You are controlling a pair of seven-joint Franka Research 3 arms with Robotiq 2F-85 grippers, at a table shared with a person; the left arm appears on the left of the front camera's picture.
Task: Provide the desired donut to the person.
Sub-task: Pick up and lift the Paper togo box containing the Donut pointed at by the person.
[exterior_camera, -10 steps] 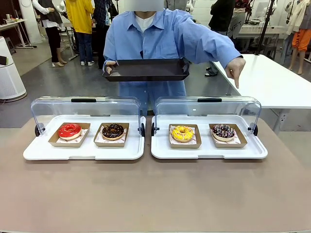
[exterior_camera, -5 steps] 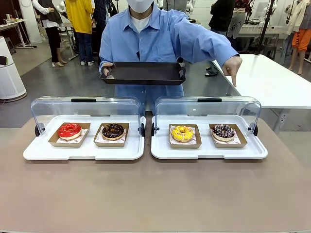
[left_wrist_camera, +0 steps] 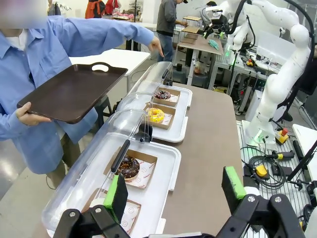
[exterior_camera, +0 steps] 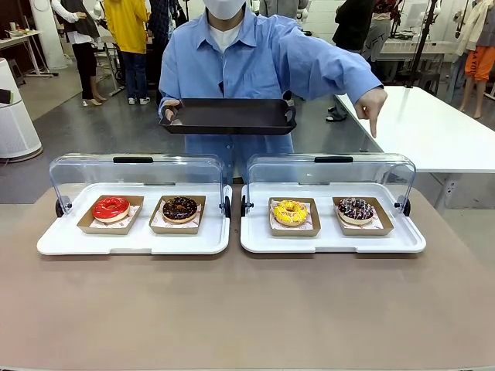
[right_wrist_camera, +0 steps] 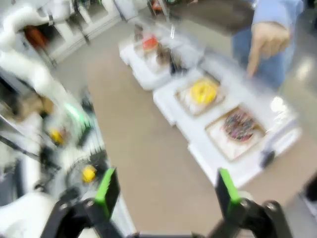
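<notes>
The person (exterior_camera: 255, 62) stands across the table, holding a black serving tray (exterior_camera: 228, 116) in one hand. The other hand (exterior_camera: 372, 107) points down over the sprinkled donut (exterior_camera: 356, 209) at the far right. In line with it on paper trays sit a yellow donut (exterior_camera: 290, 212), a chocolate donut (exterior_camera: 179, 208) and a red donut (exterior_camera: 110, 207). My left gripper (left_wrist_camera: 174, 191) is open above the left end of the table, with nothing between its fingers. My right gripper (right_wrist_camera: 167, 192) is open too, high above the right end, in a blurred picture that looks down on the sprinkled donut (right_wrist_camera: 239, 125).
The donuts lie in two white display trays (exterior_camera: 131, 243) (exterior_camera: 332, 245) whose clear lids (exterior_camera: 135, 174) stand open at the back. Bare brown tabletop (exterior_camera: 247, 309) runs in front of them. A white table (exterior_camera: 433, 127) stands at the back right.
The person has straightened a little and lowered the black tray slightly. The pointing hand stays over the sprinkled donut.
</notes>
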